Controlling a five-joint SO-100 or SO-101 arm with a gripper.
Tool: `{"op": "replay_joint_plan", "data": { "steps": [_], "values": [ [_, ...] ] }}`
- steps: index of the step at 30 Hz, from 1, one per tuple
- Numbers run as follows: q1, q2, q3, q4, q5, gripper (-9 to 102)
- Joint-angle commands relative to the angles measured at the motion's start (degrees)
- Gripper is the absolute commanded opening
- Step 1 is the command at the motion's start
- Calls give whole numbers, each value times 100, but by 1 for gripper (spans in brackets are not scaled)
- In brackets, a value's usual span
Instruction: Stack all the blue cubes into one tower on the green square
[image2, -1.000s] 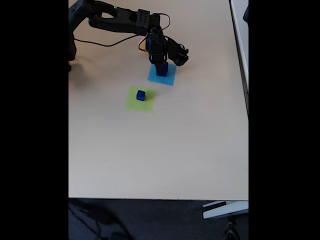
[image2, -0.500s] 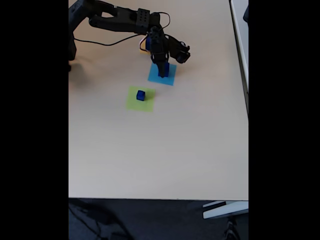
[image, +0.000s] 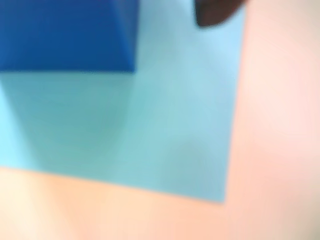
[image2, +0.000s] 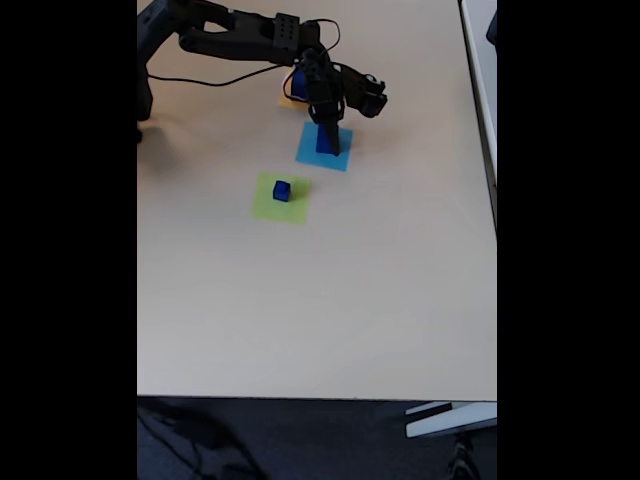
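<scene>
In the fixed view a dark-blue cube (image2: 327, 140) stands on the light-blue square (image2: 340, 155). My gripper (image2: 326, 125) hangs right over it, pointing down. In the wrist view this blue cube (image: 65, 35) sits at the top left on the light-blue square (image: 175, 125). One dark fingertip (image: 215, 12) shows at the top, apart from the cube's right side, so the jaws look open. A small blue cube (image2: 282, 190) rests on the green square (image2: 290, 208). Another blue cube (image2: 297, 82) is partly hidden behind the arm.
An orange-yellow flat square (image2: 290, 100) lies under the far cube, behind the arm. The arm's base (image2: 145, 90) and a black cable (image2: 200, 87) are at the far left. The tan table (image2: 320, 300) stretches bare toward its near edge.
The gripper and wrist have risen a little and shifted slightly right above the cube on the light-blue square. All cubes stay where they were.
</scene>
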Motion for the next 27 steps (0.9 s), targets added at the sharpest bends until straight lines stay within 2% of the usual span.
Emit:
{"op": "replay_joint_plan", "data": {
  "steps": [1, 10, 14, 21, 27],
  "values": [
    [44, 325, -88, -334, -123, 36],
    [185, 650, -237, -756, -598, 36],
    [264, 984, -352, -589, -756, 35],
    [360, 1608, -580, 202, -896, 34],
    [589, 2461, 237, 264, -923, 33]
  ]
}}
